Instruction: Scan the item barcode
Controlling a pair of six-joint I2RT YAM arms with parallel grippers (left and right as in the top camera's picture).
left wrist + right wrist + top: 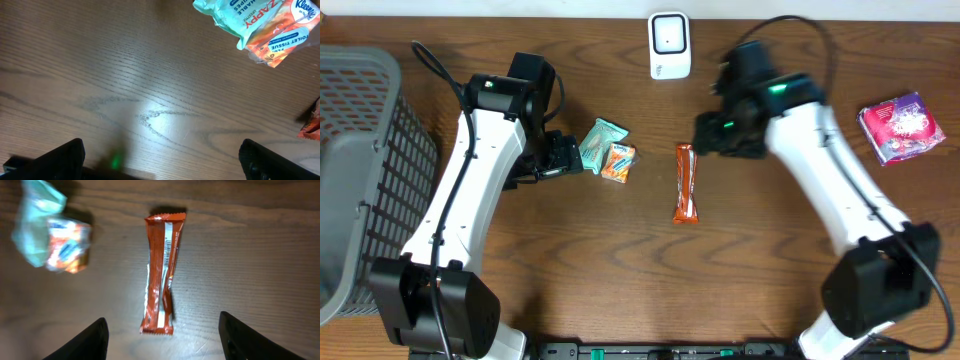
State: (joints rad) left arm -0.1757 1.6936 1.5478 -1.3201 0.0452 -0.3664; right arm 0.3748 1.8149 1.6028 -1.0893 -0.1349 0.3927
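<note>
left arm (470,190) reached in from its side, left gripper (160,150) faced down, jaws spread fully wide. right arm (830,170) stretched toward centre, right gripper (162,322) hovered low and faced down, fingers (95,340) well apart, gripping nothing.

A dark wood-grain table (650,280) carried a grey mesh basket (350,70) at the left edge and a white scanner (669,44) at top centre. An orange snack bar (686,183) lay mid-frame. Left of it, a teal packet (601,140) touched an orange tissue pack (619,161). A pink packet (901,127) lay upper right.
</note>
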